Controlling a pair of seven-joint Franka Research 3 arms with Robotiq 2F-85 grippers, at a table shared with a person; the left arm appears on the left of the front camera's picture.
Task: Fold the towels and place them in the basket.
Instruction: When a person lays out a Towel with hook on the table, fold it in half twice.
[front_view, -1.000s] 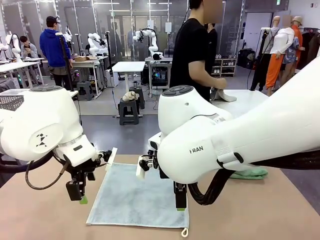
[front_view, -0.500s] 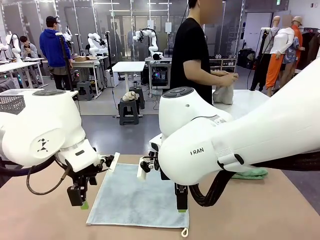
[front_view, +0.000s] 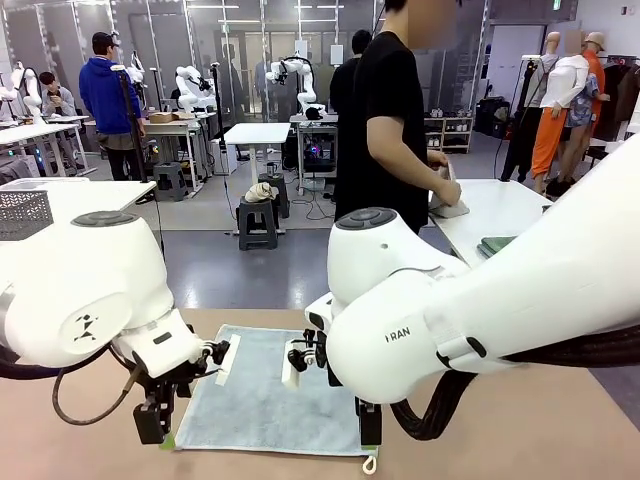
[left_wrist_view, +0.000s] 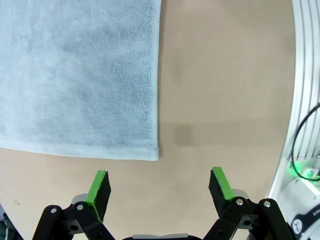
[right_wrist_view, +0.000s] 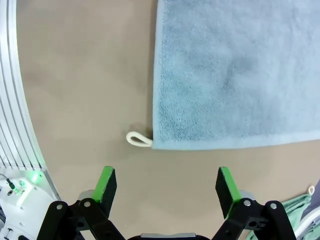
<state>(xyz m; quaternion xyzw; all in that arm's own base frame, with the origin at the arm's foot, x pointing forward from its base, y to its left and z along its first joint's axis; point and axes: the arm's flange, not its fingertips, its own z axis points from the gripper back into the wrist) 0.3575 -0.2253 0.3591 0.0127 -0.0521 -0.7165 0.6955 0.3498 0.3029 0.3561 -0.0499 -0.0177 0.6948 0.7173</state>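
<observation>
On the tan worktop (front_view: 560, 440), left jaws and right jaws hang spread, empty, just short of the near corners of the pale blue towel (front_view: 262, 400), which lies flat; the first fold seems pending, so each must drop and pinch its corner

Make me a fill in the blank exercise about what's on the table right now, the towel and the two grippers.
1. The blue-grey towel lies ___ on the table.
2. The left gripper hovers just off the towel with its jaws ___.
3. The white loop sticks out at one ___ of the towel.
4. The right gripper holds ___ between its green pads.

Missing words: flat; open; corner; nothing
</observation>
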